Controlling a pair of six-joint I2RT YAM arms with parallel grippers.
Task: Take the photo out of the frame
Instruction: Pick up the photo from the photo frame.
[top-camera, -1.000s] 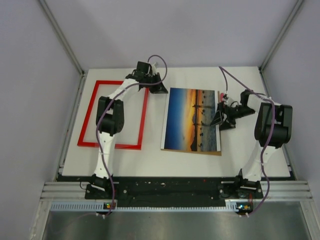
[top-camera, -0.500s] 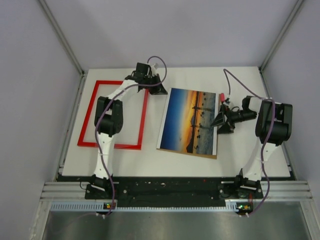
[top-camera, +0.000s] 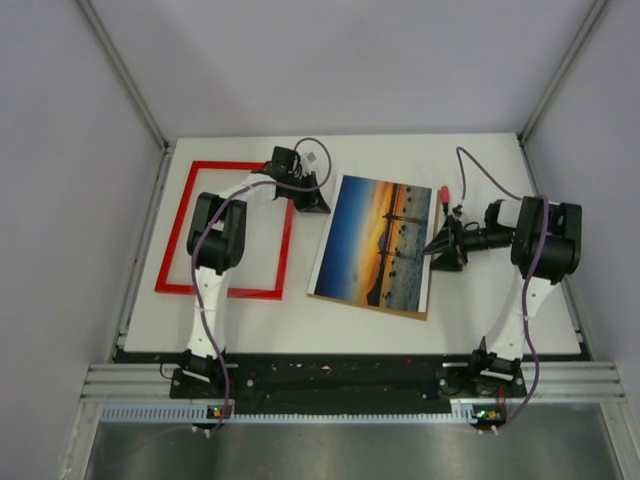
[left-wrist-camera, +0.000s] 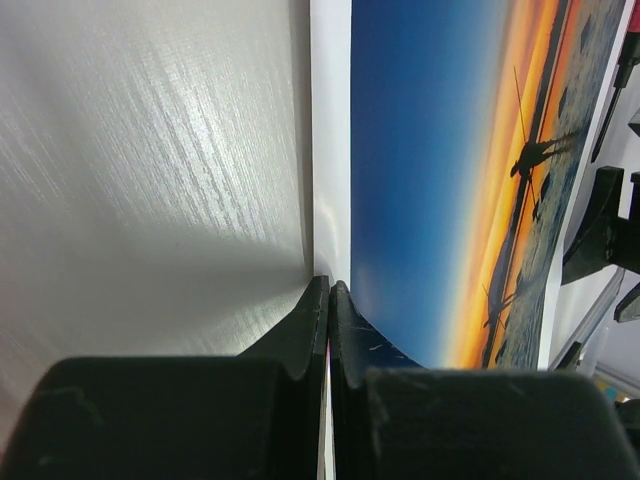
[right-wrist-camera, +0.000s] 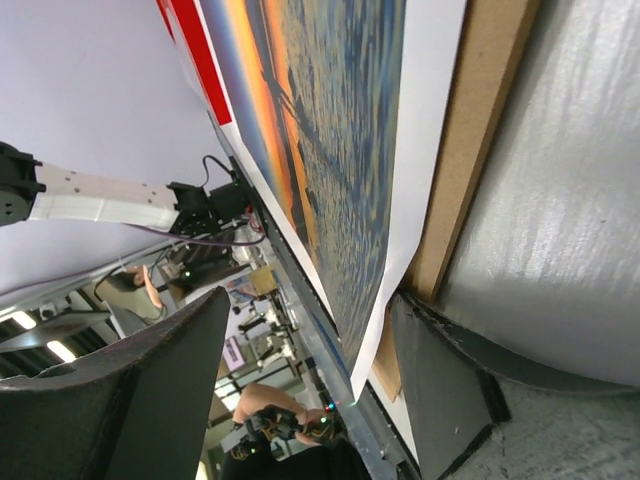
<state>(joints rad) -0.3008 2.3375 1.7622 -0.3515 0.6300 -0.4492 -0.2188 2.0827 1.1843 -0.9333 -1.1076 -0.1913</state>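
Observation:
The photo (top-camera: 375, 240), an orange-and-blue sunset print, lies at the table's middle on a brown backing board (top-camera: 418, 314), turned slightly clockwise. The red frame (top-camera: 175, 228) lies by itself at the left. My left gripper (top-camera: 320, 203) is at the photo's upper left edge. In the left wrist view its jaws (left-wrist-camera: 328, 285) are shut with the photo's (left-wrist-camera: 420, 180) white border running beneath their tips. My right gripper (top-camera: 437, 248) is open at the right edge. In the right wrist view the photo (right-wrist-camera: 340, 150) and the board (right-wrist-camera: 480, 150) sit between its fingers (right-wrist-camera: 312, 298), one finger at the board's side.
White table (top-camera: 480, 310) with grey walls on three sides and a black rail along the near edge (top-camera: 330, 372). A small red-tipped piece (top-camera: 444, 193) sits by the photo's top right corner. The left arm (top-camera: 220, 235) reaches over the frame.
The photo and board have swung, their near left corner sliding left. My right gripper has rolled and its jaws have narrowed. My left gripper has moved slightly nearer along the photo's left edge.

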